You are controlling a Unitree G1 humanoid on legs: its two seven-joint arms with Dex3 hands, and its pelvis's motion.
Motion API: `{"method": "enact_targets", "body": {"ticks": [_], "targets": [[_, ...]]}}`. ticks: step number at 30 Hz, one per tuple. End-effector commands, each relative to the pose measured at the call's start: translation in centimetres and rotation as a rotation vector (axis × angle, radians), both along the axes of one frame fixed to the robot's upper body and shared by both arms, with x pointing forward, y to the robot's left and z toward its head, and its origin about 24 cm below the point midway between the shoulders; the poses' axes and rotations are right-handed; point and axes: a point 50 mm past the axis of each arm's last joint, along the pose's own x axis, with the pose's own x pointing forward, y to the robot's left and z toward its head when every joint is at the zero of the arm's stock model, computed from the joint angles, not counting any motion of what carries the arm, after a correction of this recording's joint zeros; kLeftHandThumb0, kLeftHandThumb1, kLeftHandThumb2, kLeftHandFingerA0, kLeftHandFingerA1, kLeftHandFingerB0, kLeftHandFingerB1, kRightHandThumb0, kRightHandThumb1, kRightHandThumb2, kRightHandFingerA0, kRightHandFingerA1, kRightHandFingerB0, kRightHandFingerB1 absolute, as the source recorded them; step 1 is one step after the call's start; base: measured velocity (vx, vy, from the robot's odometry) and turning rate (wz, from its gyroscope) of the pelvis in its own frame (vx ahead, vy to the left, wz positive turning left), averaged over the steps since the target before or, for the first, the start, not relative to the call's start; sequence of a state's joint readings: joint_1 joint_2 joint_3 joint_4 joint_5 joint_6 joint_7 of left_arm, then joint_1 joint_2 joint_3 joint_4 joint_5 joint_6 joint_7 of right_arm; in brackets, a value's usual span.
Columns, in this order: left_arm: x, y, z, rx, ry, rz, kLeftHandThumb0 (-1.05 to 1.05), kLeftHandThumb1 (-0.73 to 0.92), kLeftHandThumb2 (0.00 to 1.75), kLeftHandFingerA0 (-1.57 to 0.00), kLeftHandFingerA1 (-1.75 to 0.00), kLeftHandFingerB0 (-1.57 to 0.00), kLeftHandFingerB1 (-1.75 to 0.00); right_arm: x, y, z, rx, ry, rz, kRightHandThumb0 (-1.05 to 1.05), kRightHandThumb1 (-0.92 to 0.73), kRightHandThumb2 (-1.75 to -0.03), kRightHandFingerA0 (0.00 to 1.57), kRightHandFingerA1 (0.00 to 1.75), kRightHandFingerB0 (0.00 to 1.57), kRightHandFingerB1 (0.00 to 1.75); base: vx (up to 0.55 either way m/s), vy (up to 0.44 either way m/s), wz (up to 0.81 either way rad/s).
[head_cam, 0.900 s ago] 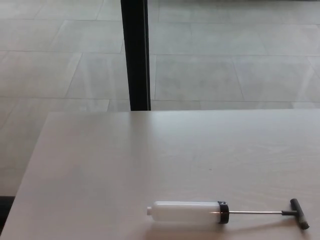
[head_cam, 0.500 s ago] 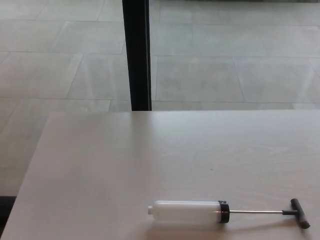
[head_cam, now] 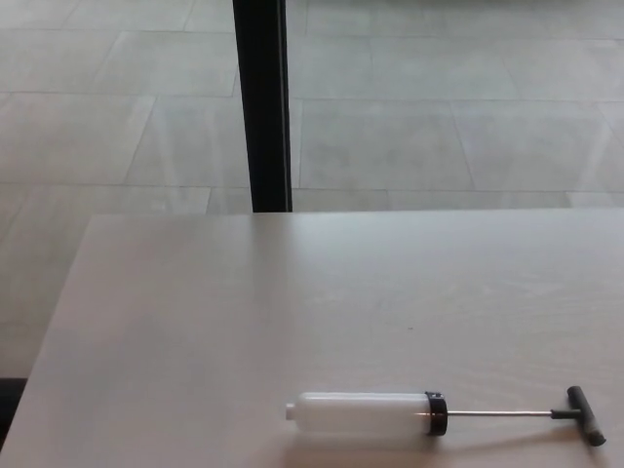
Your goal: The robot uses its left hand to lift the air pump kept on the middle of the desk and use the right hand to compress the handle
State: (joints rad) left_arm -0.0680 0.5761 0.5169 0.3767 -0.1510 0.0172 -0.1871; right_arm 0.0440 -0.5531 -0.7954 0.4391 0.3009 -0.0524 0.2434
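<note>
pump lies flat on desk | rod out, handle at right | both hands outside the picture

Air pump: no lettering, brand or number legible on the pale barrel.
Collar: plain black band, no print to read.
Handle: dark T-bar, no marking.
Desk: bare light surface, no label or sticker.
Post: solid black, no sign on it.
Floor: grey tiles, joints only, no writing.
Readable text overall: none.
</note>
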Motion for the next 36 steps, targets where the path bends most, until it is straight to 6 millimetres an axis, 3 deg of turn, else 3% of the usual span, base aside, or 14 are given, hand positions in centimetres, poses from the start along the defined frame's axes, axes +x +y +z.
{"method": "enact_targets", "body": {"ticks": [1, 3, 11, 20, 21, 23, 24, 25, 27, 28, 31, 33, 35, 36], "targets": [[7.7, -18.1, 7.5, 0.429, -0.152, -0.578, -0.71, 0.52, 0.91, -0.5, -0.63, -0.41, -0.55, 7.6, 9.4, 5.1, -0.066, -0.138, 0.465, -0.37, -0.49, -1.11, 0.03, 0.53, 0.0, 0.49, 0.0, 0.0, 0.0], [7.5, -21.5, 5.5, 0.434, -0.094, -0.703, -0.79, 0.56, 0.73, -0.49, -0.58, -0.41, -0.46, 8.0, 10.5, 4.0, -0.077, -0.13, 0.494, -0.84, -0.92, -0.67, 0.15, 0.46, 0.17, 0.31, 0.0, 0.0, 0.0], [7.0, -27.6, 1.8, 0.574, -0.005, -0.92, -0.77, 0.69, 0.61, -0.52, -0.56, -0.43, -0.42, 8.8, 11.5, 2.9, -0.049, -0.095, 0.504, -0.81, -0.92, -0.68, 0.2, 0.4, 0.22, 0.3, 0.0, 0.0, 0.0], [6.6, -30.2, -0.2, 0.721, 0.128, -1.058, -0.83, 0.7, 0.63, -0.32, -0.61, -0.33, -0.41, 9.9, 10.5, 2.1, 0.08, -0.084, 0.471, -0.77, -0.89, -0.67, 0.22, 0.41, 0.23, 0.32, 0.0, 0.0, 0.0], [6.5, -30.5, -0.4, 0.75, 0.145, -1.063, -0.88, 0.58, 1.01, -0.29, -0.66, -0.26, -0.51, 9.9, 10.4, 2.1, 0.083, -0.081, 0.463, -0.77, -0.88, -0.67, 0.23, 0.42, 0.28, 0.34, 0.0, 0.0, 0.0], [6.3, -30.9, -0.8, 0.811, 0.172, -1.075, -0.82, 0.7, 0.61, -0.25, -0.62, -0.31, -0.41, 9.9, 10.0, 2.1, 0.084, -0.077, 0.449, -0.77, -0.87, -0.66, 0.25, 0.44, 0.3, 0.35, 0.0, 0.0, 0.0], [6.2, -31.1, -0.9, 0.888, 0.153, -1.078, -0.88, 0.58, 1.02, -0.32, -0.65, -0.25, -0.51, 9.9, 9.9, 2.1, 0.078, -0.066, 0.438, -0.78, -0.87, -0.67, 0.26, 0.43, 0.32, 0.36, 0.0, 0.0, 0.0], [6.1, -31.2, -1.0, 0.966, 0.167, -1.075, -0.9, 0.76, 0.64, -0.29, -0.6, -0.31, -0.4, 10.0, 10.0, 2.1, 0.086, -0.065, 0.434, -0.76, -0.87, -0.67, 0.27, 0.43, 0.34, 0.36, 0.0, 0.0, 0.0], [5.9, -31.6, -1.0, 1.077, 0.203, -1.072, -0.95, 0.79, 0.65, -0.25, -0.62, -0.29, -0.39, 10.0, 10.1, 2.1, 0.098, -0.067, 0.437, -0.75, -0.86, -0.66, 0.27, 0.42, 0.34, 0.37, 0.0, 0.0, 0.0], [5.5, -32.1, -1.1, 1.188, 0.221, -1.098, -1.0, 0.82, 0.65, -0.16, -0.62, -0.25, -0.37, 10.0, 10.1, 2.1, 0.116, -0.076, 0.443, -0.76, -0.69, -1.06, 0.22, 0.52, 0.33, 0.53, 0.0, 0.0, 0.0], [5.1, -32.8, -1.4, 1.338, 0.269, -1.108, -1.05, 0.83, 0.65, -0.04, -0.54, -0.17, -0.33, 10.0, 10.3, 2.0, 0.12, -0.078, 0.451, -0.71, -0.65, -1.04, 0.22, 0.54, 0.37, 0.55, 0.0, 0.0, 0.0], [5.1, -33.3, -1.5, 1.378, 0.318, -1.116, -1.0, 0.6, 1.09, 0.0, -0.22, -0.07, -0.17, 10.1, 10.4, 2.1, 0.131, -0.086, 0.45, -0.71, -0.8, -0.64, 0.32, 0.48, 0.44, 0.4, 0.0, 0.0, 0.0], [5.4, -33.7, -1.5, 1.394, 0.361, -1.115, -1.04, 0.77, 0.68, 0.0, -0.05, -0.01, -0.3, 10.3, 10.6, 2.3, 0.136, -0.089, 0.453, -0.71, -0.8, -0.64, 0.32, 0.48, 0.45, 0.39, 0.0, 0.0, 0.0], [5.5, -34.0, -1.6, 1.392, 0.372, -1.112, -1.05, 0.62, 1.08, 0.0, -0.17, -0.14, -0.01, 10.4, 10.8, 2.3, 0.135, -0.089, 0.453, -0.71, -0.79, -0.64, 0.33, 0.48, 0.47, 0.4, 0.0, 0.0, 0.0]]}}
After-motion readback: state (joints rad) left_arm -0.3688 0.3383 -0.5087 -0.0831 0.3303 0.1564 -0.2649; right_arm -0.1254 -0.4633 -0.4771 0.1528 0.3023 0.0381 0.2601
